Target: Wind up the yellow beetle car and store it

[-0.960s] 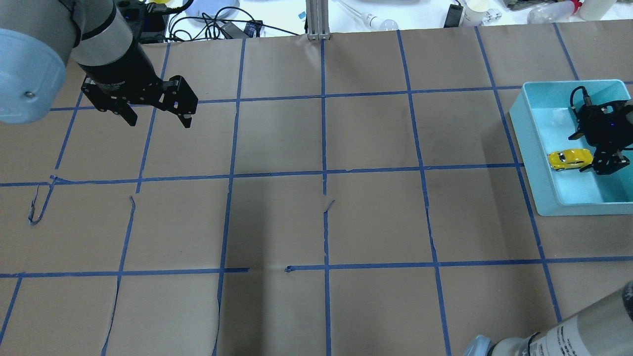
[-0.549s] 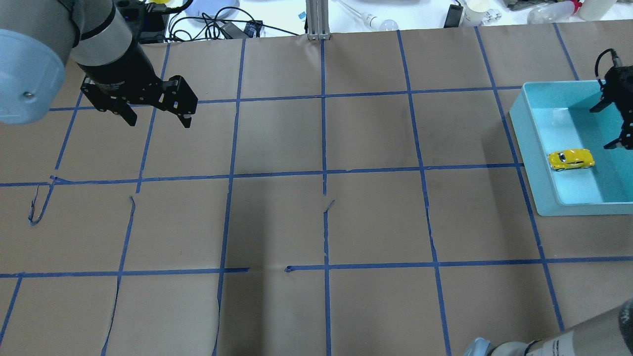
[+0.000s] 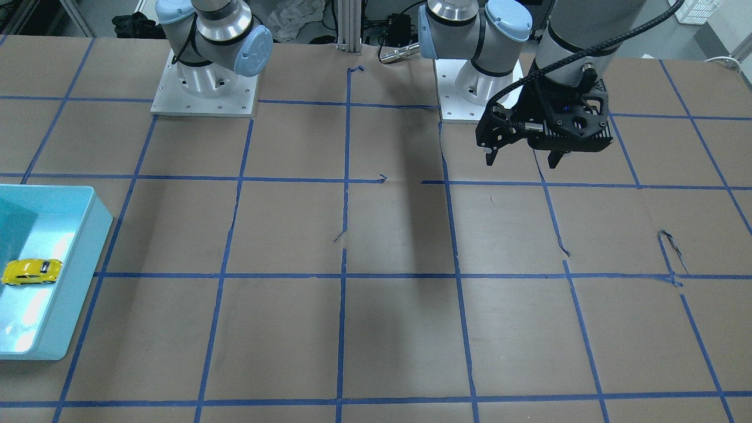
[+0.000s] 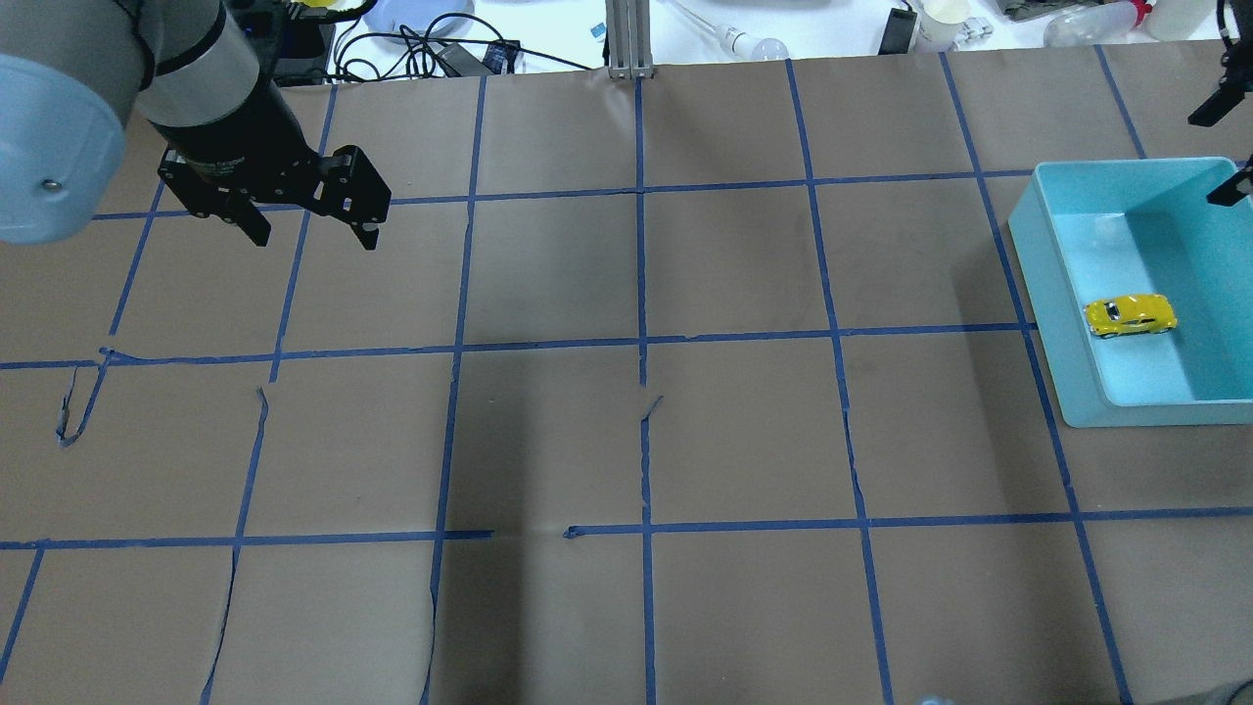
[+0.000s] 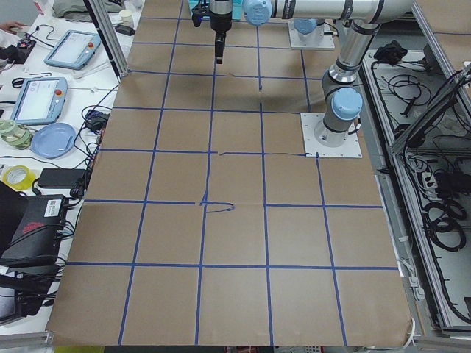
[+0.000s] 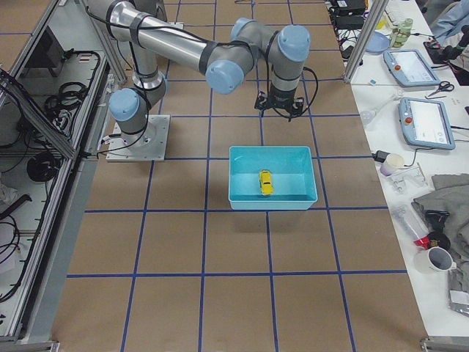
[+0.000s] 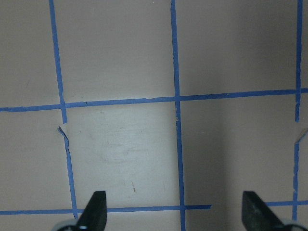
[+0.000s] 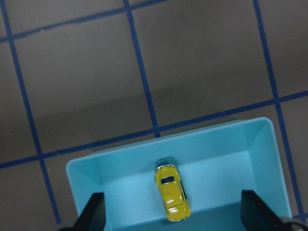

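Observation:
The yellow beetle car [image 4: 1131, 315] lies on the floor of the light blue bin [image 4: 1052, 294], near its left wall. It also shows in the front view [image 3: 32, 271], the right side view [image 6: 265, 183] and the right wrist view [image 8: 172, 192]. My right gripper [image 4: 1219, 157] is open and empty. It hangs high above the bin's far edge, well clear of the car. Its fingertips [image 8: 95, 207] frame the car from above. My left gripper [image 4: 316, 240] is open and empty over bare paper at the far left, also seen in the front view [image 3: 521, 163].
The table is brown paper with a blue tape grid, torn in places [image 4: 78, 406]. The bin [image 3: 82, 282] sits at the right edge. Cables, bottles and tablets crowd the bench [image 4: 440, 39] beyond the far edge. The arm bases [image 3: 205, 88] stand at the near side.
My right gripper has risen out of the bin and moved toward the far edge. The car stays where it lay in the bin. The left arm has not moved.

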